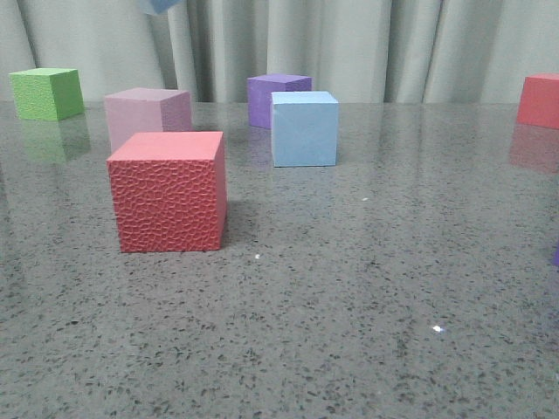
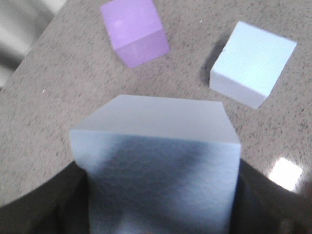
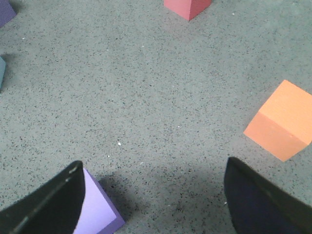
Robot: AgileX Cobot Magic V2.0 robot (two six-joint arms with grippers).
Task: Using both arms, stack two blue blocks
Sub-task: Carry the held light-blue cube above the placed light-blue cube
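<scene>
Blue blocks are split up just now: one (image 2: 161, 170) is clamped between the dark fingers of the left gripper (image 2: 161, 204), lifted off the speckled grey table (image 1: 367, 305), and only its bottom corner (image 1: 159, 5) peeks in at the top edge of the front view. The other blue block (image 1: 304, 128) sits on the table toward the back, just in front of a purple cube (image 1: 275, 98); from the left wrist both (image 2: 253, 63) and (image 2: 135, 31) lie below the held one. The right gripper (image 3: 153, 204) hovers with its fingers spread wide and nothing between them, a lilac cube (image 3: 97, 212) beside one finger and an orange cube (image 3: 282, 122) off to the side. A textured red cube (image 1: 168, 192) stands nearest the front.
</scene>
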